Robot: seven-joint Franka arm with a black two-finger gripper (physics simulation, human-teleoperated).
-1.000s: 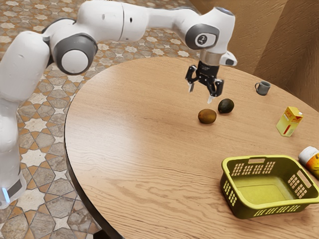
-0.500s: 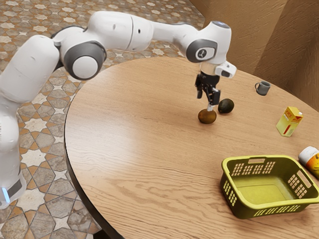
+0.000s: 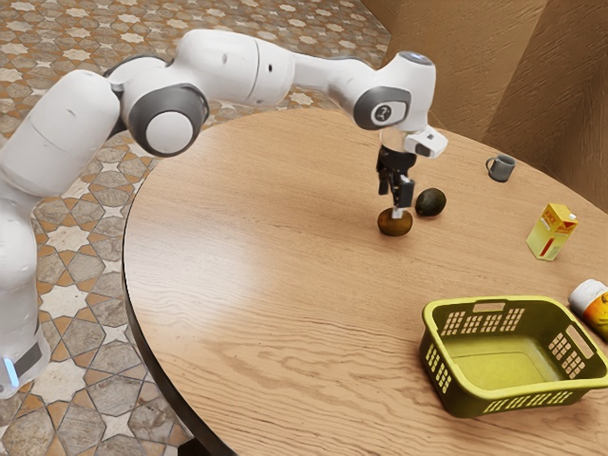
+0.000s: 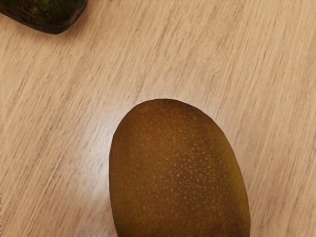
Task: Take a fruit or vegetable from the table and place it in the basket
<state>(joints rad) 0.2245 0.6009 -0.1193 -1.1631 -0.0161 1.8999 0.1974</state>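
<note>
Brown fruit (image 3: 389,226), one; one dark fruit (image 3: 431,202) at the exterior view's two o'clock. I'm lower now; my jaws' gap and hold I cannot tell.

orange-speckled brown fruit (image 4: 177,173), yellow-green basket (image 3: 465,403)

Beneath me, a round wooden table (image 3: 237,266) — on it mango (image 3: 393,226), avocado (image 3: 431,201), gray mug (image 3: 503,169), juice carton (image 3: 546,236), white-topped container (image 3: 594,302), yellow-green basket (image 3: 464,396).
</note>
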